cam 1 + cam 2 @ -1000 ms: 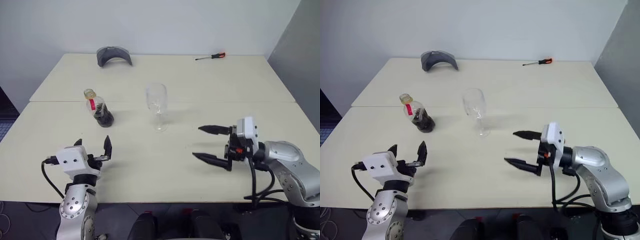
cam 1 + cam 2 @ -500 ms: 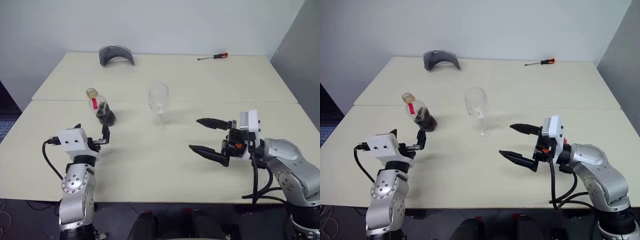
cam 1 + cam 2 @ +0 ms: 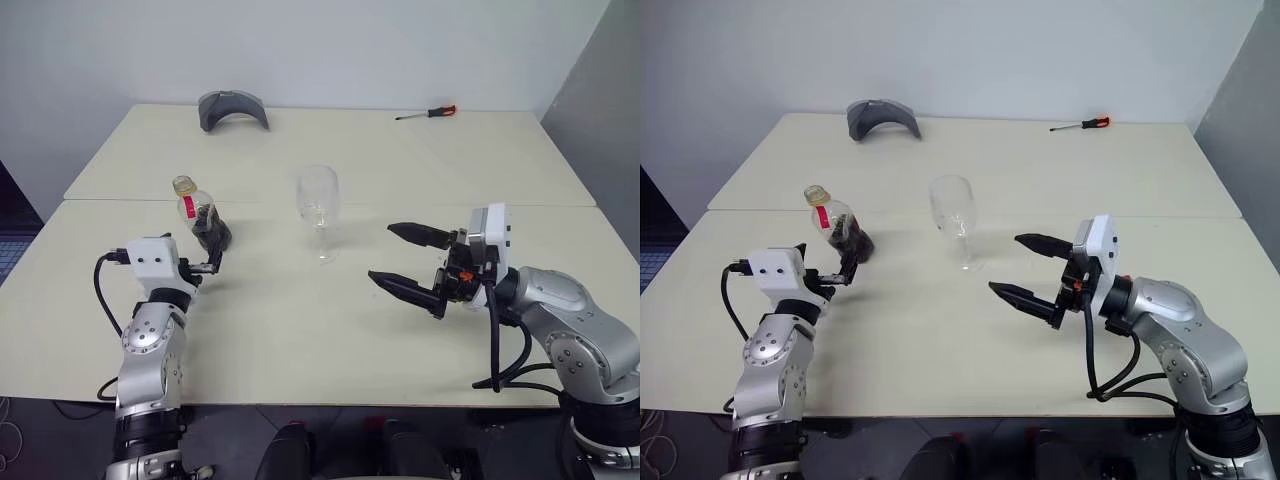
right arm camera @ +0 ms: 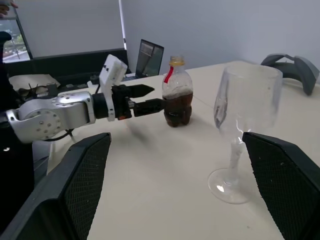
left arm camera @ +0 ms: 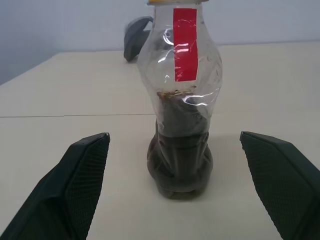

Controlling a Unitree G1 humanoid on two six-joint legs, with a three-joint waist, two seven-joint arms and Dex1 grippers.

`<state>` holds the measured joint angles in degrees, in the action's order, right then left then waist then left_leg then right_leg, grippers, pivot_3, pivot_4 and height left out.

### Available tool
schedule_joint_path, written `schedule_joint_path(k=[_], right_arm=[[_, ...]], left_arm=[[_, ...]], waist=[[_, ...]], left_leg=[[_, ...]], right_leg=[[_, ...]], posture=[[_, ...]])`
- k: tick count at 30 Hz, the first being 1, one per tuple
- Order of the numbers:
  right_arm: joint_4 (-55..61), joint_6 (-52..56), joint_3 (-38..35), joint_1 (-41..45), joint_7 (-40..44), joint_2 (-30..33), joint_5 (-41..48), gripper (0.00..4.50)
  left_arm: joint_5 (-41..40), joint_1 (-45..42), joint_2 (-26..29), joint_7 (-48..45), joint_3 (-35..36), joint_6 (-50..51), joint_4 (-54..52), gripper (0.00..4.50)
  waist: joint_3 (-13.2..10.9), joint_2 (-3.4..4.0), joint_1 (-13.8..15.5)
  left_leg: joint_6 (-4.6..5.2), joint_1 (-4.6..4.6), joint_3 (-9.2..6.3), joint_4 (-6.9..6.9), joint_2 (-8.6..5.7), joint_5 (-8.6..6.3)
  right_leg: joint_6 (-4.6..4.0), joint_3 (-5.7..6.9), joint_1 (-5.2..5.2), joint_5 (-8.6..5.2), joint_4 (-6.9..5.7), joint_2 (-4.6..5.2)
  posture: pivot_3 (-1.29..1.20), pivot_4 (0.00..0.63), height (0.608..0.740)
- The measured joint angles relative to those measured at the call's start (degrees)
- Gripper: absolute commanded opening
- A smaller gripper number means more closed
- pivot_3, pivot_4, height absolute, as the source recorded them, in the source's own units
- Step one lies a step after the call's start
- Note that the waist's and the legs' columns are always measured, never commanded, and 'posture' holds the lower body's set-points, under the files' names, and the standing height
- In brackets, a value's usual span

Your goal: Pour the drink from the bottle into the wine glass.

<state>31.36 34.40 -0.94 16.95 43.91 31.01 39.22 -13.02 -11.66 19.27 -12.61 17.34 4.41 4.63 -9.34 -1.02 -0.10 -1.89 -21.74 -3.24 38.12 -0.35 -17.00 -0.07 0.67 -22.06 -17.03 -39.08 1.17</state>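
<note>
Jaws on both my arms stand wide and empty. My left gripper [image 5: 172, 200] is lined up on the bottle [image 5: 182, 100], which stands upright on the surface [image 3: 300, 320] with dark drink [image 5: 180, 160] in its lower half, cap off. My right gripper [image 4: 175, 195] faces the empty wine glass [image 4: 240, 120]. I judge this the approach; next I must straddle the bottle and close
</note>
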Motion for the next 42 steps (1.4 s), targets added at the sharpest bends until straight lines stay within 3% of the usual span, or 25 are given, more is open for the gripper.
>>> schedule_joint_path(k=[36, 39, 42], right_arm=[[0.9, 2.2, 0.0, 3.0, -3.8, 0.2, 1.4, 4.49], [0.9, 2.2, 0.0, 3.0, -4.0, 0.2, 1.4, 4.5], [0.8, 2.2, 0.0, 2.9, -4.1, 0.2, 1.4, 4.5]], left_arm=[[1.7, -23.5, 2.5, -5.8, -1.1, -18.8, 40.9, 4.5], [1.5, -24.1, 2.5, -6.4, -1.1, -19.5, 42.3, 3.9], [0.4, -24.2, 2.5, -7.6, -0.6, -19.7, 43.2, 2.92]], waist=[[0.0, -0.02, 0.0], [0.0, -0.02, 0.0], [0.0, -0.02, -0.1]], left_leg=[[-0.02, -0.07, 0.0, 0.06, -0.02, 0.01], [-0.02, -0.07, 0.0, 0.06, -0.02, 0.01], [-0.02, -0.08, 0.0, 0.06, -0.02, 0.01]], right_leg=[[0.02, 0.03, -0.06, 0.02, -0.02, 0.01], [0.02, 0.03, -0.07, 0.02, -0.02, 0.01], [0.02, 0.02, -0.08, 0.02, -0.02, 0.01]], posture=[[0.0, 0.15, 0.74], [0.0, 0.15, 0.74], [0.0, 0.15, 0.74]])
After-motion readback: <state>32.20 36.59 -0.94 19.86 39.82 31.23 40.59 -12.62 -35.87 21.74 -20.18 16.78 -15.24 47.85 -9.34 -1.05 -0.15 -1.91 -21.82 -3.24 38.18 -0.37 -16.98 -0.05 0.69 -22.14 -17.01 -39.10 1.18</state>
